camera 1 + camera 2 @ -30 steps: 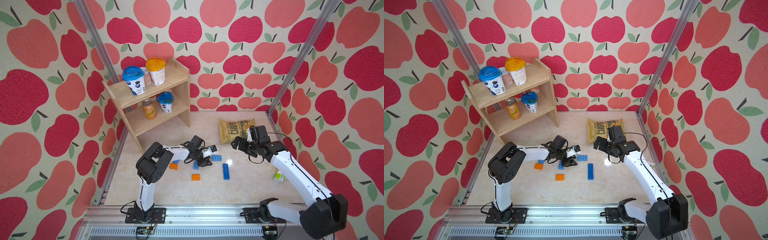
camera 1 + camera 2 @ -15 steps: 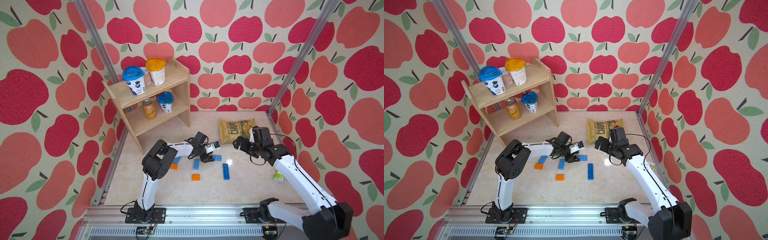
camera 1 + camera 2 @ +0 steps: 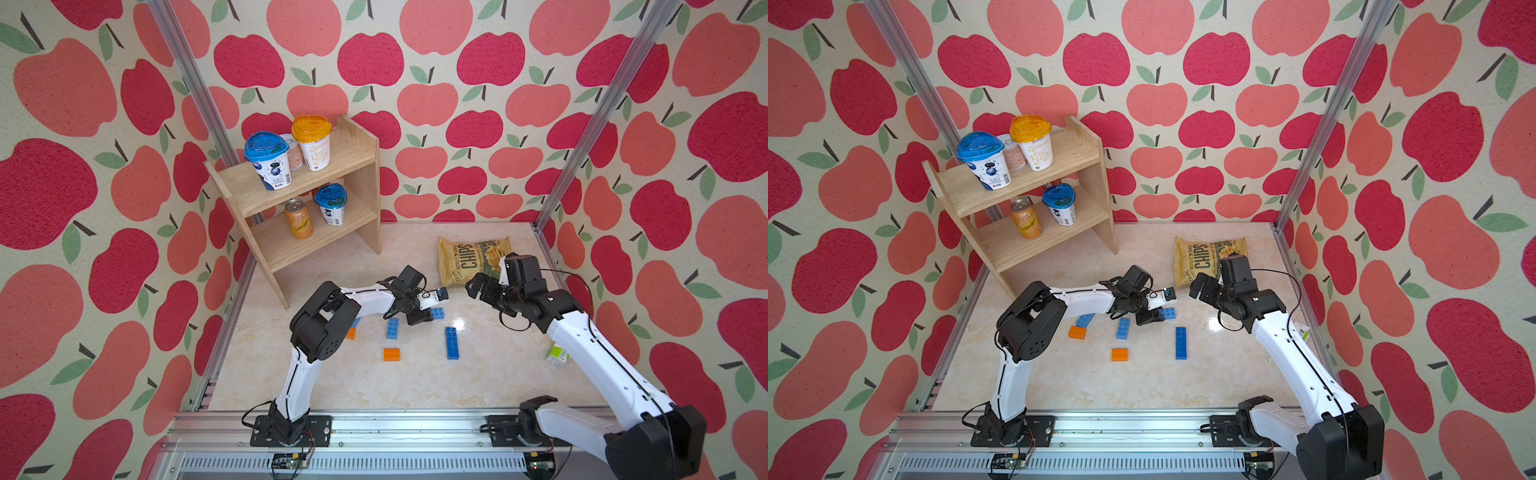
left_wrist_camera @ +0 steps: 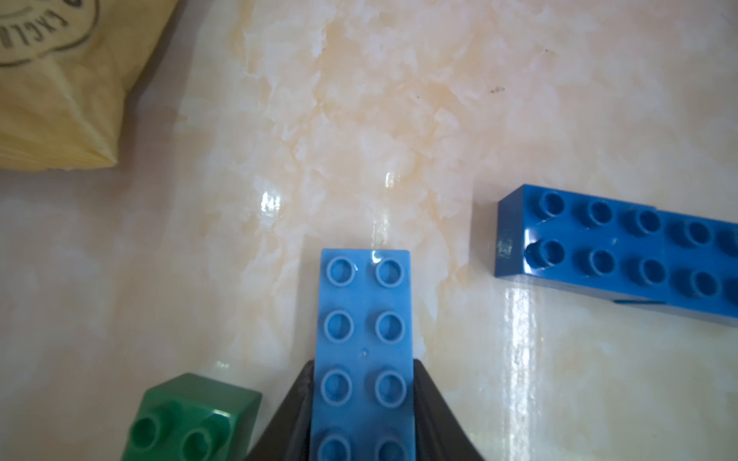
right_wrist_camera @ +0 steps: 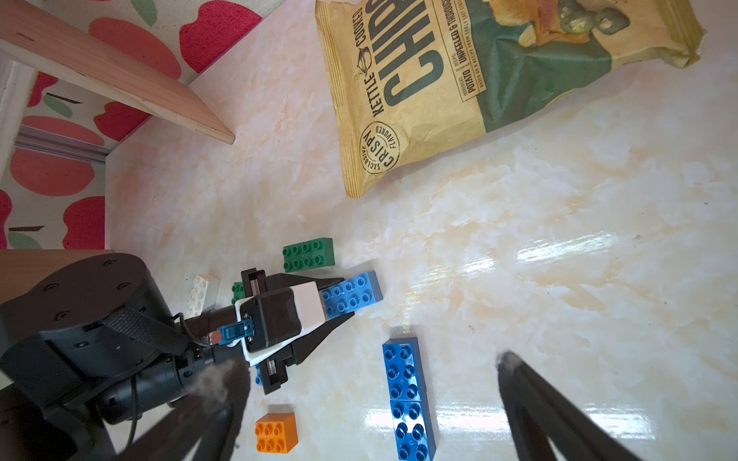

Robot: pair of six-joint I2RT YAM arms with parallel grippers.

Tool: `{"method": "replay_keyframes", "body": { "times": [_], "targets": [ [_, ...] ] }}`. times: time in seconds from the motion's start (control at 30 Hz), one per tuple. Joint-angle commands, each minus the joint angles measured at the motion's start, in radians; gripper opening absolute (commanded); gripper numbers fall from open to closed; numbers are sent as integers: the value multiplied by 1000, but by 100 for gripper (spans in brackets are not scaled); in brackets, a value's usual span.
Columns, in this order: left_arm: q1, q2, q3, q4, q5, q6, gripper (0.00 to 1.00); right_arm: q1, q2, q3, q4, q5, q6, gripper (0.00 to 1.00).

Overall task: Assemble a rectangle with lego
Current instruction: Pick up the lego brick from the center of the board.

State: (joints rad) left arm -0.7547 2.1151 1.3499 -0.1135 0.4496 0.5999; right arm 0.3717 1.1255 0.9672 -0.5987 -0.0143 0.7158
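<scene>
Shelf (image 3: 316, 195) of pale wood stands at the upper left of the floor in both top views, with tubs and a can on its boards. The right arm (image 3: 590, 345) rises from the lower right corner and leans up and leftward. Its wrist is bent so that the right claw (image 3: 476, 287) hangs in the air just in front of the chips bag (image 3: 469, 257), jaws spread wide with nothing between them.

The left arm (image 3: 316, 328) climbs from the lower centre rail, folds sharply at the elbow and stretches its white forearm rightward, low over the floor. The left claw (image 4: 363, 403) is pinched narrow on a light blue brick (image 4: 364, 319), gripping its long sides near one end. The rest of the brick sticks out past the fingers. I cannot tell whether it rests on the floor or sits just off it.

The other lego lies around it. A dark blue strip (image 3: 452, 343) of two bricks end to end lies near the held brick but apart from it. A blue brick (image 3: 392, 328) sits left of that, with an orange brick (image 3: 391, 354) below it. In the right wrist view, a green brick (image 5: 307, 254) lies just beside the left claw.
</scene>
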Motion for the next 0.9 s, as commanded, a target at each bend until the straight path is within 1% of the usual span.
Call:
{"method": "replay_keyframes", "body": {
  "times": [0.0, 0.03, 0.07, 0.1, 0.27, 0.33, 0.37, 0.43, 0.5, 0.57, 0.6, 0.63, 0.77, 0.87],
  "targets": [
    [-4, 33, -36, -76, -63, 17, 12, -15, -26, -31, 0, 23, 49, 100],
    [-4, 18, -49, -59, -60, 18, 5, -24, -27, -39, -2, 18, 64, 100],
    [-4, -1, -63, -40, -58, 20, 0, -40, -29, -49, 3, -5, 73, 100],
    [-5, -17, -74, -29, -53, 23, 0, -63, -30, -66, 28, -58, 74, 100],
    [-2, -131, -107, -11, 11, 47, 0, -222, -15, -182, 181, -416, 90, 100],
    [-4, -165, -106, -18, 37, 50, 0, -262, -1, -214, 225, -516, 85, 100],
    [-4, -176, -100, -29, 45, 51, 0, -271, 5, -226, 238, -546, 81, 100],
    [-4, -192, -88, -40, 53, 47, 0, -276, 16, -241, 259, -600, 57, 88],
    [-5, -201, -78, -46, 62, 37, 0, -276, 29, -242, 244, -617, 35, 83],
    [-4, -204, -56, -66, 93, 29, 0, -277, 39, -265, 292, -685, 17, 70],
    [-6, -206, -47, -72, 109, 24, 0, -276, 44, -275, 317, -718, 18, 68],
    [-6, -209, -40, -74, 126, 21, 0, -276, 49, -289, 352, -755, 23, 67],
    [-14, -218, -12, -77, 177, 20, 0, -276, 69, -305, 369, -795, -5, 69],
    [-16, -212, 18, -103, 216, 26, 0, -276, 80, -314, 400, -861, -29, 66]
  ]
}}
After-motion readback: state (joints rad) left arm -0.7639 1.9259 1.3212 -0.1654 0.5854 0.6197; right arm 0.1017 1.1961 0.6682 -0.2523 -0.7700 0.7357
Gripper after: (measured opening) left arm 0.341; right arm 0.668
